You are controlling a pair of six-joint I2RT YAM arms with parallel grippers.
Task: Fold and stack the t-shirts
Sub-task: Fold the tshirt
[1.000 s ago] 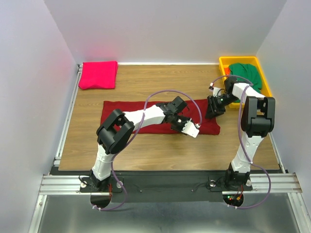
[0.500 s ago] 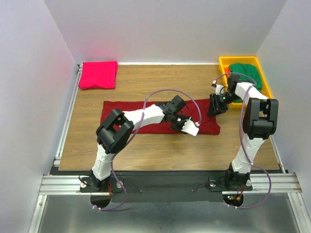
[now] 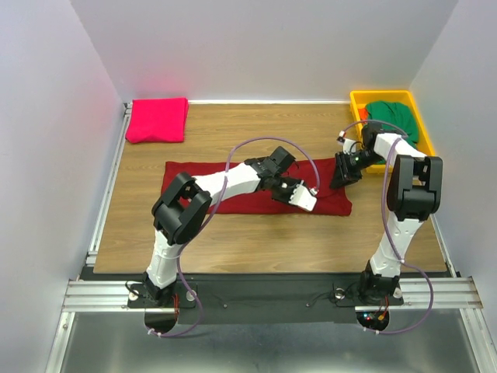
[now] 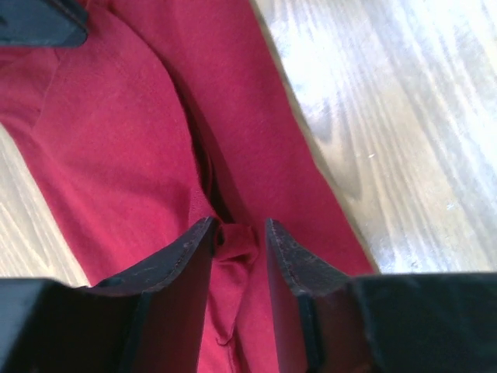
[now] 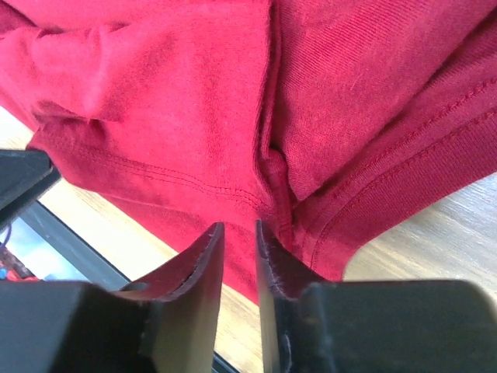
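Note:
The maroon t-shirt (image 3: 233, 186) lies folded into a long strip across the table's middle. My left gripper (image 3: 299, 196) is over its right part, and in the left wrist view (image 4: 239, 227) its jaws stand a little apart around a small pucker of maroon cloth (image 4: 132, 132). My right gripper (image 3: 342, 172) is at the strip's far right end. In the right wrist view (image 5: 238, 227) its jaws stand a narrow gap apart at the hem of the maroon cloth (image 5: 171, 101), where a ridge of cloth runs to the tips. The pink t-shirt (image 3: 158, 119) lies folded at the back left. The green t-shirt (image 3: 394, 118) lies in the bin.
The yellow bin (image 3: 357, 98) stands at the back right, just behind my right arm. White walls close the table in on three sides. Bare wood (image 3: 248, 132) shows behind the strip and bare wood (image 3: 256, 233) in front of it.
My left gripper has shifted slightly back on the maroon cloth. My right gripper moved a little away from me, then came back to the strip's right end.

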